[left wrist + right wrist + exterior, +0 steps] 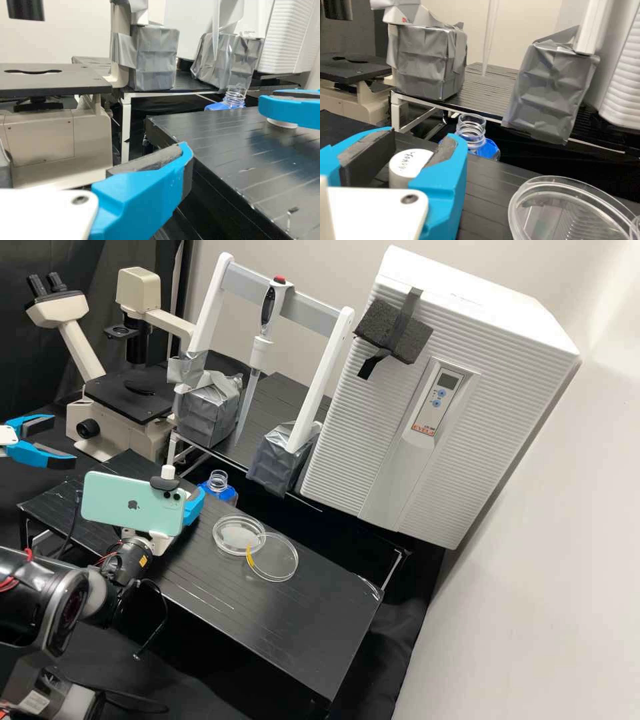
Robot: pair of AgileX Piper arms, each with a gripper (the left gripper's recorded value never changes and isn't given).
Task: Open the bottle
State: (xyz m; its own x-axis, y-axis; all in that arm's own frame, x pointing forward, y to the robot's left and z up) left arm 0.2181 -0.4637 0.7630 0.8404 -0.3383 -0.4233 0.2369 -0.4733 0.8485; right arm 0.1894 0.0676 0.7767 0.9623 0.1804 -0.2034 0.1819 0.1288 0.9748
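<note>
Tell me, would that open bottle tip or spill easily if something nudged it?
The bottle probably tips fairly easily: it looks like thin, clear, light plastic. The blue filling high in its body may steady it somewhat. Its neck is uncapped, so any tip would likely spill.

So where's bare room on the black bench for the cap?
Bare: the black slatted bench from the two clear petri dishes to its near corner. Crowded: the far edge, with the open clear bottle and the right gripper holding the white cap.

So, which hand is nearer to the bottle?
Right. The right hand holds the white cap just beside the bottle; the left hand is open, apart, by the microscope.
</note>
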